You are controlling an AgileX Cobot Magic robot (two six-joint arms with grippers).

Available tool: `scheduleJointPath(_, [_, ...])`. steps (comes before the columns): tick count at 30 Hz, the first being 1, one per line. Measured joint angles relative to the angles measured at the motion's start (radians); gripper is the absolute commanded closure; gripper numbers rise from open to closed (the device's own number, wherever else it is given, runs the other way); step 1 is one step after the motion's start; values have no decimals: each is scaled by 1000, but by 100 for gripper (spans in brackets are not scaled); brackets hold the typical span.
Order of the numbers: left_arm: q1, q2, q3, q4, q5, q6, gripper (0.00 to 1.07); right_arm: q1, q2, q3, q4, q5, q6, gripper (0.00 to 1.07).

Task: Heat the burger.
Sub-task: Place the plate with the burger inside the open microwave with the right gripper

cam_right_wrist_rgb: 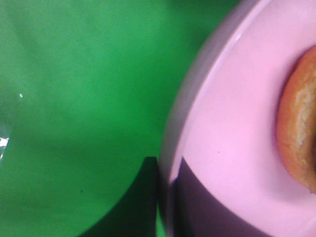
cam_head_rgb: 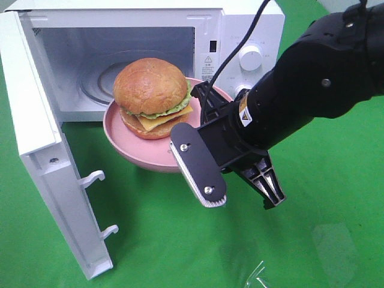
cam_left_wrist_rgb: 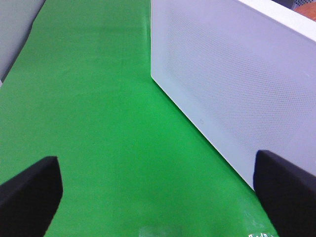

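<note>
Item: burger, with a glossy orange-brown bun, green lettuce and a yellow cheese slice. It is sitting on the pink plate, just beyond the tips of the right end effector and apart from them. In the right wrist view only the edge of the bun is showing.

Carrier: the pink plate is hanging at the mouth of the oven cavity. Its far edge is reaching into the opening and its near rim is facing the right end effector.

Right end effector: it is pressing together on the plate's near rim, with one finger lying under the rim and the other over it. A black cable is running up from it across the oven front.

Microwave oven: white, it is standing behind the plate, on the far side from the right end effector. Its door is swinging wide open, well away from the right end effector, with two latch hooks showing on its edge. A white dial is sitting on the control panel just above the right arm.

Left end effector: its fingers are spread wide and gripping nothing. It is hovering over the green tabletop, with the perforated outer face of the door standing just beside one finger.
</note>
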Motion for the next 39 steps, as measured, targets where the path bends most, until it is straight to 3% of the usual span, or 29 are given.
scheduleJointPath(31, [0,0,0,0,0,0,9,0,258,-376,-6,225,-28,107])
scheduleJointPath(39, [0,0,0,0,0,0,9,0,300,-430,-6,230,-29,107])
